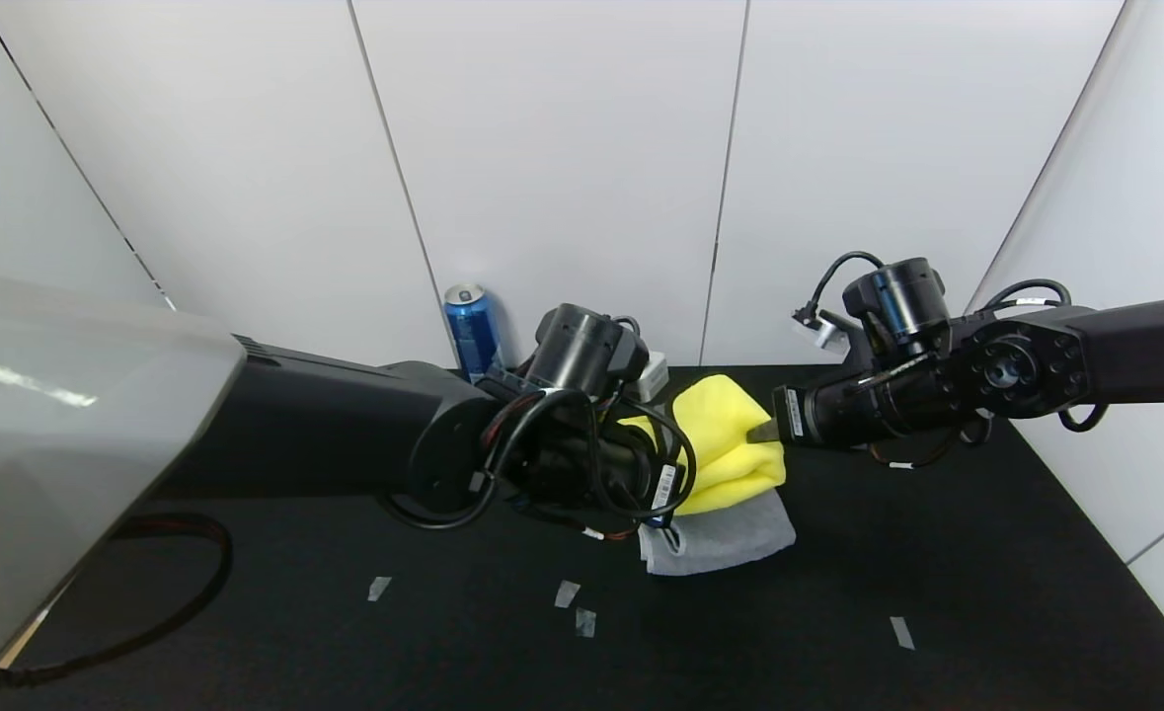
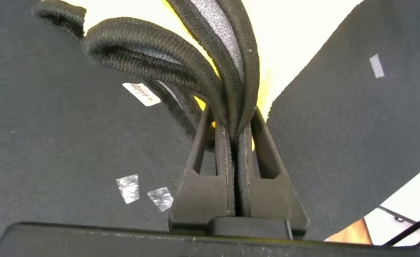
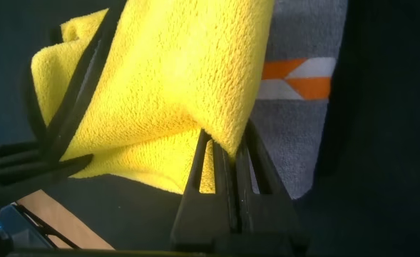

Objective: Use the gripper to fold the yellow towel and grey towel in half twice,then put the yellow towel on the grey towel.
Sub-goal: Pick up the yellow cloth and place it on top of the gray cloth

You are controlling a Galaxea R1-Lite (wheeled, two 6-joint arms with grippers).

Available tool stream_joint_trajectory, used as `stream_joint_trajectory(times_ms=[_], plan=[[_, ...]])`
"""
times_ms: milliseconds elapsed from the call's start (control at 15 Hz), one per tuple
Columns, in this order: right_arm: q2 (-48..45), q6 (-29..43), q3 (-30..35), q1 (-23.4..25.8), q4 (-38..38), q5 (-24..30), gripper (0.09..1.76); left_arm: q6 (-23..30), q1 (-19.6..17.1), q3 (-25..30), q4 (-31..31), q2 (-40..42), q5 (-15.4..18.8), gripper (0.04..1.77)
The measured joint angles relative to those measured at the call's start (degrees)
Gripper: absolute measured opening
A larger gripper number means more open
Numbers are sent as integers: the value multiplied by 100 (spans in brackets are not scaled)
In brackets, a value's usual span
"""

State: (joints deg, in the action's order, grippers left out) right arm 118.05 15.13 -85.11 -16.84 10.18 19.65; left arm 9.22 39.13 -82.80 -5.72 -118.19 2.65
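The yellow towel point(image 1: 725, 444) is folded into a thick bundle and hangs just over the folded grey towel point(image 1: 730, 538), which lies on the black table. My right gripper point(image 1: 767, 432) is shut on the yellow towel's right edge; the right wrist view shows the yellow towel point(image 3: 174, 78) pinched in the right gripper point(image 3: 231, 143), with the grey towel point(image 3: 295, 143) and its orange patches below. My left gripper point(image 2: 232, 128) is shut on shadowed folds of cloth at the yellow towel's left side. In the head view my left wrist hides it.
A blue can point(image 1: 471, 331) stands by the back wall behind my left arm. Bits of pale tape point(image 1: 567, 592) mark the black table point(image 1: 937, 573). White wall panels close in the back and the right side.
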Motion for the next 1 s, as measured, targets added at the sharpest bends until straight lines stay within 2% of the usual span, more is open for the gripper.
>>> stream_joint_trajectory(times_ms=[467, 1000], plan=[[88, -119, 631, 74, -688, 5, 14, -2, 256, 0, 0, -400, -267, 14], [245, -93, 828, 160, -717, 0, 14, 9, 321, -2, 4, -720, -255, 14]])
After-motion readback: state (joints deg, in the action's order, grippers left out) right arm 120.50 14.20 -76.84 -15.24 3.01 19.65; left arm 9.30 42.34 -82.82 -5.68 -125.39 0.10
